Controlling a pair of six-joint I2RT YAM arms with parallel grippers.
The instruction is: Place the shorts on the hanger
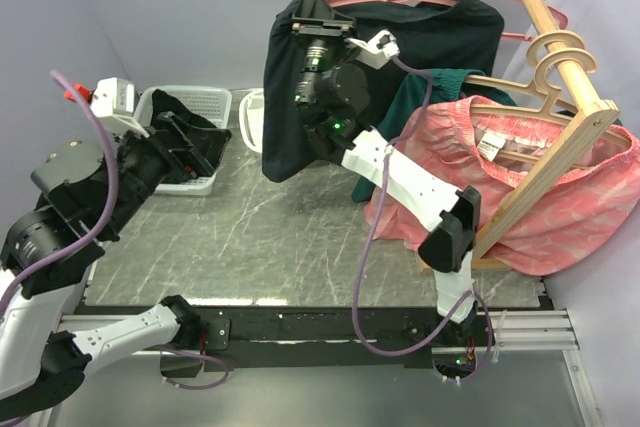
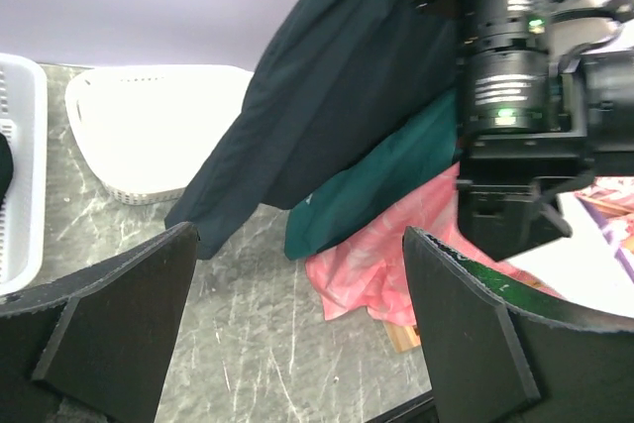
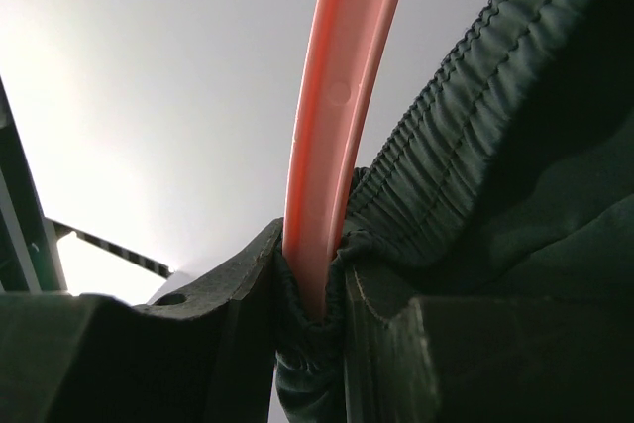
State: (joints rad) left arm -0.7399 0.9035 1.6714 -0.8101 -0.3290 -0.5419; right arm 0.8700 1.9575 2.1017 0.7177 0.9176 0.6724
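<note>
Over on the left, the left hand (image 2: 297,237) hangs low above the desk (image 1: 270,237), its fingers spread wide apart with nothing between them. It points across toward the hanging clothes. Just beyond it, at the far left of the desk, stands a white basket (image 1: 215,97) with a dark piece of clothing heaped inside. Next along is a shallow white tub (image 2: 158,136).

Now the middle, and here is the action: the dark shorts (image 1: 300,107) hang high off the desk, draped from the pink hanger (image 3: 337,96). The right hand (image 3: 312,274) reaches up at their top left corner. Its fingers are clamped on the hanger bar, with the elastic waistband bunched in the same pinch. The hanger runs rightward along the top of the shorts, its hook up at the far edge.

Right of the shorts, a teal garment (image 2: 376,185) peeks out from behind them. Then pink shorts (image 1: 560,197) spread wide on a wooden hanger (image 1: 545,62), and the slanted wooden rack (image 1: 520,187) stands at the far right.
</note>
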